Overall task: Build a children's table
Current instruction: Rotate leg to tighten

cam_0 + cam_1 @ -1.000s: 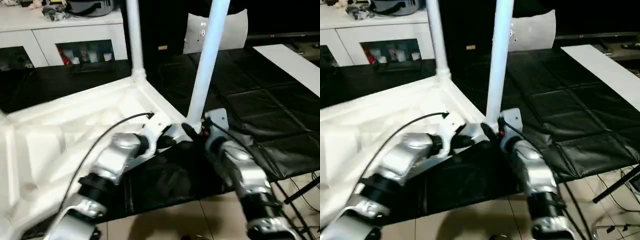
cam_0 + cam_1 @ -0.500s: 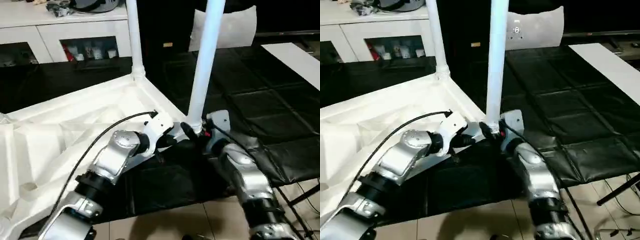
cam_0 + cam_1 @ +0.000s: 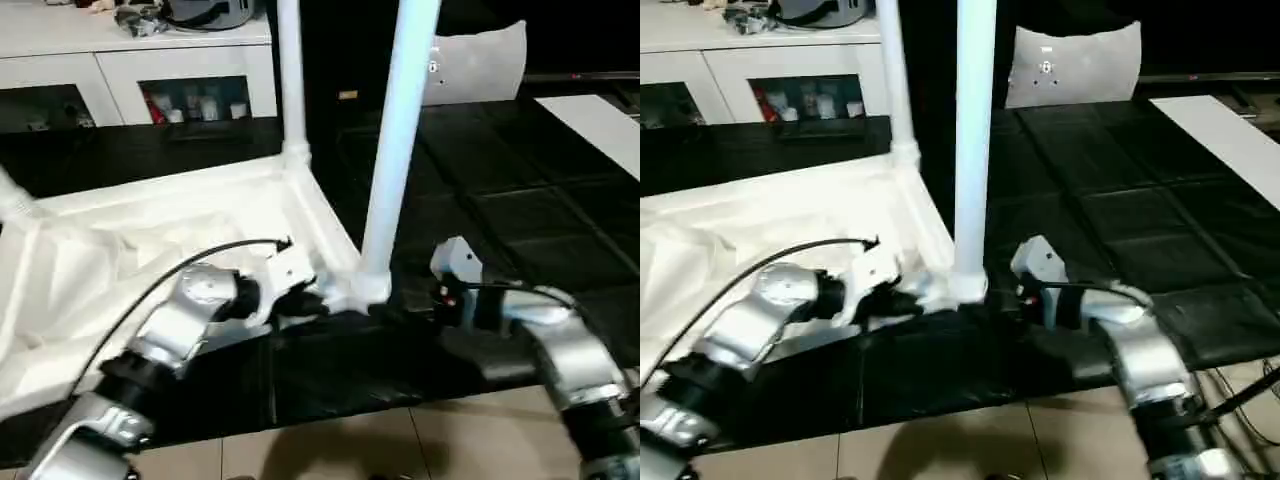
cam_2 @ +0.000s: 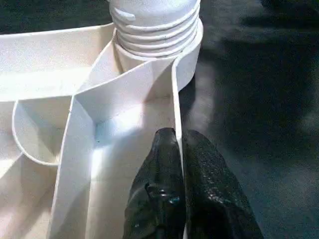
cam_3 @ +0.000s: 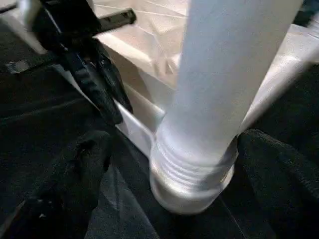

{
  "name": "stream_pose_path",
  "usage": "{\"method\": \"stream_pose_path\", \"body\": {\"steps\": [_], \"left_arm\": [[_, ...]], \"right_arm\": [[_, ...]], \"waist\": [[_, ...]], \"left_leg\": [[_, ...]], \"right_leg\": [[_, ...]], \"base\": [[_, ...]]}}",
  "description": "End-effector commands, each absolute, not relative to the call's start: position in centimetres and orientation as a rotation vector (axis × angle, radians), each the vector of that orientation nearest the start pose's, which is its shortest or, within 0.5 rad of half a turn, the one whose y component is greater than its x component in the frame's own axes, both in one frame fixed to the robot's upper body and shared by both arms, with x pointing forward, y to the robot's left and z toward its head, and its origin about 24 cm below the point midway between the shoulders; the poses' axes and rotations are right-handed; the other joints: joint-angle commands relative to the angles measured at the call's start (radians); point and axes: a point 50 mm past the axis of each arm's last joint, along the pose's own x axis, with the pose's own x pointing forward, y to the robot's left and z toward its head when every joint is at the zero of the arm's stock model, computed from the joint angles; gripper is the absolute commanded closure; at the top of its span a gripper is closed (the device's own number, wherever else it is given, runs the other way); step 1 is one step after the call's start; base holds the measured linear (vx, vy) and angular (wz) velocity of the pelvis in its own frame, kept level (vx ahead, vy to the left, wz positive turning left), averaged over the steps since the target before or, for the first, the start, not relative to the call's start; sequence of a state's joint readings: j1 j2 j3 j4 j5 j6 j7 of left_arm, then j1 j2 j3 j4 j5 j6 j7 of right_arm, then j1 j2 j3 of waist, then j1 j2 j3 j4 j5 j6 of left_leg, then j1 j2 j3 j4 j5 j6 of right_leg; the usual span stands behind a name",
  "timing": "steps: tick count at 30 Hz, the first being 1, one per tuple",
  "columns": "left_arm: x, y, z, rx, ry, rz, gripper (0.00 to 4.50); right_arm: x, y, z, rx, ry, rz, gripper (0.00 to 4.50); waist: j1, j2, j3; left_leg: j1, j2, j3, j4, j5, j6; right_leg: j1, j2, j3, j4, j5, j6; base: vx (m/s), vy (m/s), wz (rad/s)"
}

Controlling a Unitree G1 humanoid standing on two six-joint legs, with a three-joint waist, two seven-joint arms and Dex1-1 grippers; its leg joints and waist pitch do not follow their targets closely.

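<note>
Three legs (image 3: 395, 150) upright in table (image 3: 120, 240); right gripper (image 5: 164, 184) spread.

You are working in an indoor room set up as a staging or test area with home furnishing. Along the far wall stand white cabinets (image 3: 130, 70) with glass doors (image 3: 195, 100) showing small coloured items inside; clutter lies on the cabinet top (image 3: 60, 25). The floor is pale tile (image 3: 330, 450), below a table overlaid with black quilted mats (image 3: 520, 220). A flat white panel (image 3: 595, 120) lies on the mat at your right. A white cushion-like object (image 3: 480, 62) stands against the dark background.
</note>
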State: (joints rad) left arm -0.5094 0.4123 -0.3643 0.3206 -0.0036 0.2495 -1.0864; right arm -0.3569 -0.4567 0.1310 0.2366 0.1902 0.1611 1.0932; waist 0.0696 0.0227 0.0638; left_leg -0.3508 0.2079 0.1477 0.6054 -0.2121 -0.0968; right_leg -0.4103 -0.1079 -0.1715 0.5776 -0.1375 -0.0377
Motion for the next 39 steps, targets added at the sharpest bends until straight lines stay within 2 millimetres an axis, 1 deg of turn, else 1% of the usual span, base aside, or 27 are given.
{"method": "stream_pose_path", "body": {"steps": [1,2,3,5,7,8,9,10,13,15,17,20,21,25,30,32,33,35,36,38,39], "left_arm": [[29.0,10.6,6.4,0.515,0.398,-1.446,4.5],[28.9,10.7,6.3,0.519,0.403,-1.462,4.5],[28.6,10.8,6.3,0.527,0.413,-1.49,4.5],[28.5,10.8,6.2,0.532,0.416,-1.496,4.5],[28.5,10.9,6.2,0.539,0.418,-1.498,4.5],[28.5,11.0,6.2,0.541,0.419,-1.499,4.5],[28.5,11.0,6.2,0.542,0.419,-1.498,4.5],[28.5,11.0,6.2,0.543,0.418,-1.499,4.5],[28.5,11.1,6.2,0.545,0.418,-1.502,4.5],[28.6,11.1,6.2,0.547,0.418,-1.504,4.5],[28.5,11.1,6.2,0.547,0.419,-1.505,4.5],[28.5,11.2,6.2,0.549,0.421,-1.507,4.5],[28.5,11.2,6.2,0.549,0.422,-1.507,4.5],[28.5,11.3,6.2,0.549,0.423,-1.506,4.5],[28.6,11.3,6.2,0.552,0.421,-1.503,4.5],[28.6,11.3,6.2,0.554,0.421,-1.503,4.5],[28.6,11.3,6.2,0.554,0.421,-1.503,4.5],[28.6,11.3,6.2,0.555,0.421,-1.503,4.5],[28.6,11.3,6.2,0.554,0.421,-1.502,4.5],[28.5,11.3,6.1,0.553,0.423,-1.502,4.5],[28.5,11.3,6.1,0.552,0.423,-1.502,4.5]], "right_arm": [[29.0,-16.4,7.5,-0.24,0.246,1.221,0.05],[29.0,-16.4,7.5,-0.245,0.251,1.229,0.05],[29.0,-16.5,7.4,-0.239,0.265,1.26,0.05],[29.0,-16.6,7.4,-0.233,0.27,1.274,0.05],[28.8,-16.6,7.4,-0.216,0.289,1.314,0.05],[28.8,-16.6,7.4,-0.215,0.293,1.322,0.05],[28.7,-16.6,7.4,-0.221,0.3,1.339,0.05],[28.6,-16.6,7.4,-0.224,0.305,1.351,0.23],[28.5,-16.6,7.3,-0.236,0.317,1.368,0.23],[28.5,-16.5,7.2,-0.238,0.32,1.378,0.57],[28.4,-16.5,7.1,-0.232,0.325,1.382,0.61],[28.4,-16.5,7.0,-0.231,0.342,1.384,0.99],[28.5,-16.6,6.9,-0.232,0.344,1.382,0.99],[28.6,-16.7,6.5,-0.243,0.369,1.356,1.42],[28.6,-16.4,6.3,-0.254,0.368,1.36,1.84],[28.5,-16.4,6.2,-0.261,0.372,1.363,1.95],[28.5,-16.4,6.1,-0.263,0.373,1.364,2.03],[28.5,-16.3,6.1,-0.266,0.375,1.366,2.07],[28.5,-16.3,6.0,-0.266,0.375,1.367,2.24],[28.3,-16.3,5.9,-0.262,0.377,1.369,2.24],[28.3,-16.3,5.9,-0.261,0.378,1.369,2.36]], "waist": [[0.004,-0.006,-0.082],[0.005,-0.005,-0.082],[0.016,-0.006,-0.082],[0.022,-0.006,-0.08],[0.023,-0.008,-0.08],[0.024,-0.008,-0.08],[0.024,-0.01,-0.081],[0.023,-0.009,-0.08],[0.021,-0.01,-0.081],[0.021,-0.011,-0.081],[0.02,-0.012,-0.081],[0.02,-0.011,-0.082],[0.02,-0.01,-0.081],[0.02,-0.01,-0.082],[0.02,-0.01,-0.083],[0.02,-0.009,-0.083],[0.02,-0.012,-0.083],[0.019,-0.011,-0.082],[0.018,-0.01,-0.082],[0.018,-0.01,-0.083],[0.018,-0.011,-0.085]], "left_leg": [[-0.006,0.023,0.006,-0.065,-0.124,0.108],[-0.006,0.024,0.007,-0.065,-0.122,0.106],[-0.003,0.024,0.009,-0.065,-0.119,0.1],[0.002,0.027,0.011,-0.067,-0.128,0.094],[0.0,0.025,0.011,-0.067,-0.143,0.088],[0.0,0.026,0.01,-0.067,-0.143,0.086],[-0.002,0.025,0.01,-0.067,-0.138,0.086],[-0.004,0.024,0.01,-0.067,-0.136,0.086],[-0.005,0.022,0.011,-0.066,-0.132,0.086],[-0.005,0.021,0.011,-0.066,-0.127,0.087],[-0.006,0.021,0.011,-0.066,-0.125,0.087],[-0.006,0.022,0.01,-0.066,-0.117,0.088],[-0.005,0.022,0.01,-0.066,-0.119,0.088],[-0.005,0.021,0.011,-0.065,-0.121,0.086],[-0.005,0.022,0.011,-0.065,-0.117,0.085],[-0.006,0.021,0.011,-0.065,-0.117,0.085],[-0.007,0.021,0.011,-0.065,-0.118,0.086],[-0.006,0.02,0.011,-0.065,-0.126,0.084],[-0.005,0.02,0.011,-0.066,-0.13,0.082],[-0.004,0.021,0.01,-0.066,-0.135,0.078],[-0.004,0.021,0.01,-0.066,-0.136,0.076]], "right_leg": [[0.073,-0.049,0.064,-0.067,-0.33,-0.129],[0.073,-0.049,0.065,-0.066,-0.327,-0.132],[0.072,-0.05,0.066,-0.066,-0.331,-0.136],[0.067,-0.049,0.068,-0.068,-0.337,-0.139],[0.071,-0.049,0.067,-0.068,-0.351,-0.134],[0.071,-0.049,0.067,-0.067,-0.353,-0.131],[0.073,-0.049,0.068,-0.066,-0.353,-0.126],[0.072,-0.048,0.068,-0.067,-0.358,-0.122],[0.073,-0.048,0.068,-0.068,-0.365,-0.116],[0.073,-0.048,0.068,-0.069,-0.368,-0.114],[0.073,-0.048,0.067,-0.069,-0.374,-0.111],[0.072,-0.047,0.068,-0.067,-0.362,-0.116],[0.072,-0.047,0.067,-0.068,-0.363,-0.117],[0.072,-0.047,0.067,-0.068,-0.367,-0.116],[0.072,-0.048,0.067,-0.067,-0.36,-0.116],[0.073,-0.047,0.067,-0.066,-0.357,-0.118],[0.074,-0.047,0.067,-0.067,-0.359,-0.117],[0.074,-0.047,0.066,-0.069,-0.374,-0.111],[0.072,-0.047,0.065,-0.071,-0.384,-0.107],[0.073,-0.047,0.065,-0.072,-0.389,-0.103],[0.073,-0.047,0.065,-0.071,-0.38,-0.105]], "base": [[0.0,0.0,0.0],[0.0,0.0,0.0],[0.0,0.0,0.0],[0.0,0.0,0.0],[0.0,0.0,0.0],[0.0,0.0,0.0],[0.0,0.0,0.0],[0.0,0.0,0.0],[0.0,0.0,0.0],[0.0,0.0,0.0],[0.0,0.0,0.0],[0.0,0.0,0.0],[0.0,0.0,0.0],[0.0,0.0,0.0],[0.0,0.0,0.0],[0.0,0.0,0.0],[0.0,0.0,0.0],[0.0,0.0,0.0],[0.0,0.0,0.0],[0.0,0.0,0.0],[0.0,0.0,0.0]]}}
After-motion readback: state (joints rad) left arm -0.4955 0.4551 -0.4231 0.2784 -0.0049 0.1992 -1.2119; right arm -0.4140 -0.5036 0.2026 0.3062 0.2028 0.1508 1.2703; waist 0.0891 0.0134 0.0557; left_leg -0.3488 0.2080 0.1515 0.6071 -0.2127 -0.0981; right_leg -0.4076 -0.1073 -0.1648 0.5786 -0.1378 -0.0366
